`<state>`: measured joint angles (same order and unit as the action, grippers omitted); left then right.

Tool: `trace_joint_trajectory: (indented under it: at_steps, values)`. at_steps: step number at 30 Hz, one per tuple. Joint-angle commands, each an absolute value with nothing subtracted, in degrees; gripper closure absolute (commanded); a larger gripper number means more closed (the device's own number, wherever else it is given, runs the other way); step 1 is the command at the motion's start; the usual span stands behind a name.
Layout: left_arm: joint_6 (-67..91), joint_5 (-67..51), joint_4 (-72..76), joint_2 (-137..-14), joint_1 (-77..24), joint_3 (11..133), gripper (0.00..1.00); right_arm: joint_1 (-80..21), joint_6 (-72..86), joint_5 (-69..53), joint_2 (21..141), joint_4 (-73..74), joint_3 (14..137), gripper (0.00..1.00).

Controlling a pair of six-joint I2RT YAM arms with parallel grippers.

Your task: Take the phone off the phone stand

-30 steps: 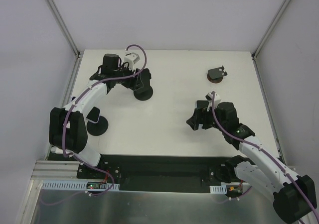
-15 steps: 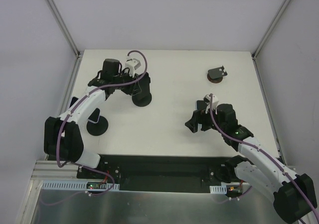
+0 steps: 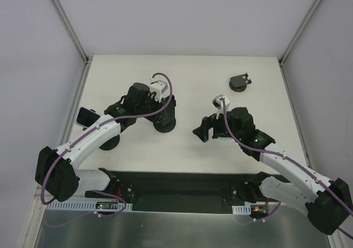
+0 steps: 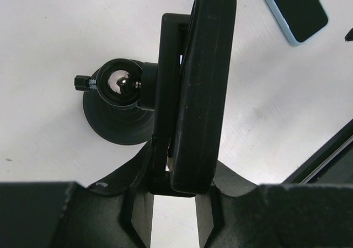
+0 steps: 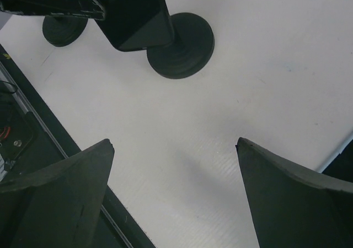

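Observation:
A black phone (image 4: 204, 82) stands edge-on in the clamp of a black phone stand (image 4: 165, 93) with a round base (image 4: 118, 116). My left gripper (image 4: 175, 190) is shut round the phone's lower end and the clamp's foot. In the top view the left gripper (image 3: 167, 110) is over the stand's base (image 3: 163, 128) at mid-table. My right gripper (image 5: 175, 143) is open and empty above bare table, to the right of the stand (image 5: 179, 44); it shows in the top view (image 3: 205, 129).
A second phone with a light blue edge (image 3: 87, 117) lies flat on the table; it shows in the left wrist view (image 4: 292, 8). A third small stand (image 3: 239, 82) is at the back right. The table's dark front edge (image 5: 33, 121) is close.
My left gripper has moved right and toward the near edge, taking the phone and its stand along. My right gripper has moved left toward them.

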<state>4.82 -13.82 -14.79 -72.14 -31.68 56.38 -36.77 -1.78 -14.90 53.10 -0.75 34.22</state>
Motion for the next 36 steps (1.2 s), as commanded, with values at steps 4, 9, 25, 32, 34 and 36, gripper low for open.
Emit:
trace_joint_trajectory:
  at_steps: [4, 9, 25, 32, 34, 36]
  values:
    - [13.01, -7.91, -8.53, -66.27, -34.1, 53.97, 0.71, -40.87, -3.25, -9.67, 56.6, -3.87, 41.39, 0.04]
    - [10.64, -10.28, -8.17, -63.56, -34.19, 53.61, 0.33, -41.75, -4.04, -8.62, 58.18, -3.69, 43.85, 0.04]
    - [4.74, 2.88, -5.54, -47.47, -32.61, 49.84, 0.03, -49.04, -12.21, -1.5, 70.57, -3.78, 59.84, 0.04]
    - [7.73, 12.91, -0.18, -38.95, -28.48, 44.57, 0.01, -53.78, -14.06, 2.43, 78.92, -7.47, 65.39, 0.04]
    - [9.05, 13.36, 1.3, -37.71, -26.38, 43.33, 0.01, -54.84, -14.41, 4.38, 80.93, -8.43, 66.7, 0.04]
    - [9.66, 12.75, 2.11, -36.74, -24.79, 42.72, 0.01, -55.98, -14.33, 9.3, 82.26, -9.4, 67.23, 0.04]
